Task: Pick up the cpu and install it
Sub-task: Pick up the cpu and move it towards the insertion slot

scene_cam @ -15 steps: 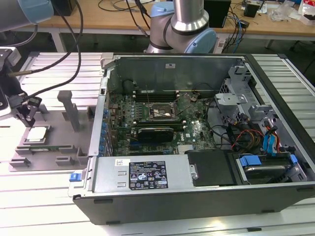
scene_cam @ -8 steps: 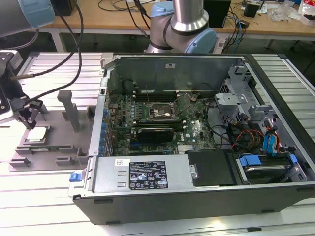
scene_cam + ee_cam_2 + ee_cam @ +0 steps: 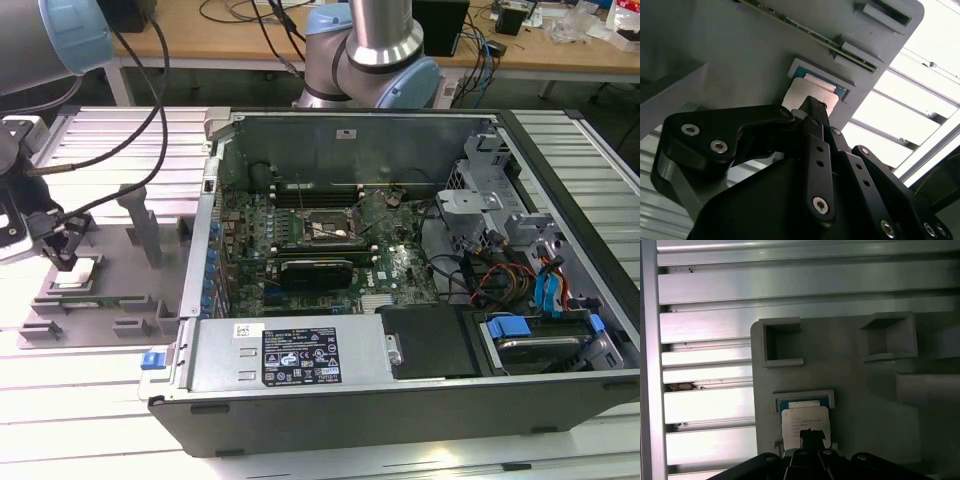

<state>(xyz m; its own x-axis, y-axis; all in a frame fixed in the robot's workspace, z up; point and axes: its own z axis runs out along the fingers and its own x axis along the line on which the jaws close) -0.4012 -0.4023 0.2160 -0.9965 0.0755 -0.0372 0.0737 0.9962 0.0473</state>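
Gripper [image 3: 812,436] jaws closed together, tips over cpu [image 3: 804,419] top face; cpu flat in grey holder [image 3: 865,400] recess, outside jaws.

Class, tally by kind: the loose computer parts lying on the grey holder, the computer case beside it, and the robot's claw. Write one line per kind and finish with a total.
cpu: 1
green memory stick: 1
computer case: 1
claw: 1
Total: 4
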